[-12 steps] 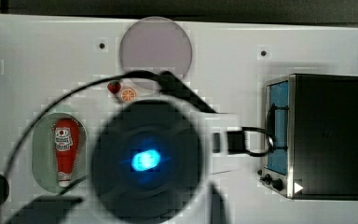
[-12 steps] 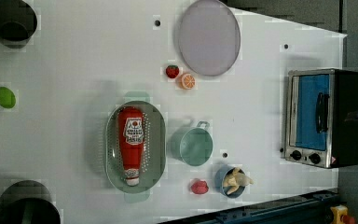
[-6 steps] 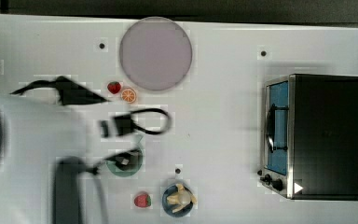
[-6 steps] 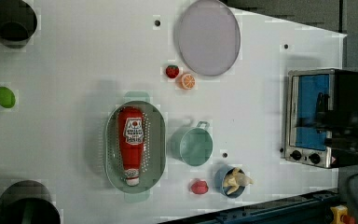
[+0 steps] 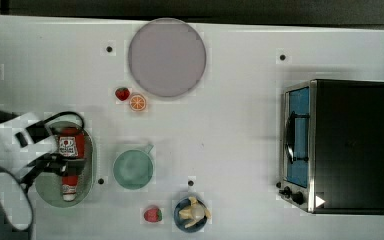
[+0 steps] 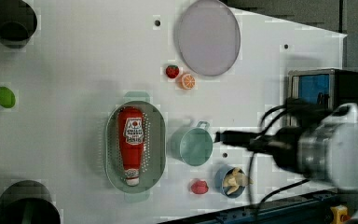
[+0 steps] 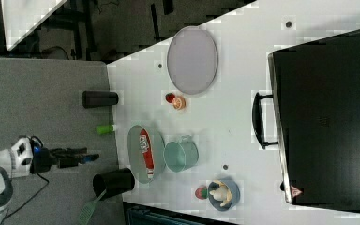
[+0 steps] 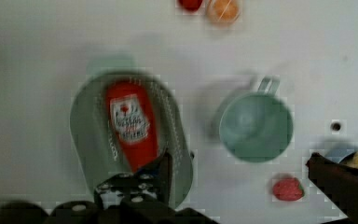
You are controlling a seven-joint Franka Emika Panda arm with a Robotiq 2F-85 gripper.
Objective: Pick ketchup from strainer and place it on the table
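One ketchup (image 6: 131, 143) lying in one strainer (image 6: 157, 140), two strawberries (image 6: 172, 71) (image 6: 199, 187) on worktop (image 6: 74, 70); tool (image 8: 242, 179) spread open, empty.

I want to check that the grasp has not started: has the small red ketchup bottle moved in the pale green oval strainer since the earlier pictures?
No. In the left view the small red ketchup bottle lies as before in the pale green oval strainer, cap away from the round grey plate.

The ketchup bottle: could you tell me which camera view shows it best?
The left view: the ketchup lies fully unobstructed in the strainer, label readable. In the top view the arm partly covers it; the right view shows it edge-on; the wrist view hides its cap end.
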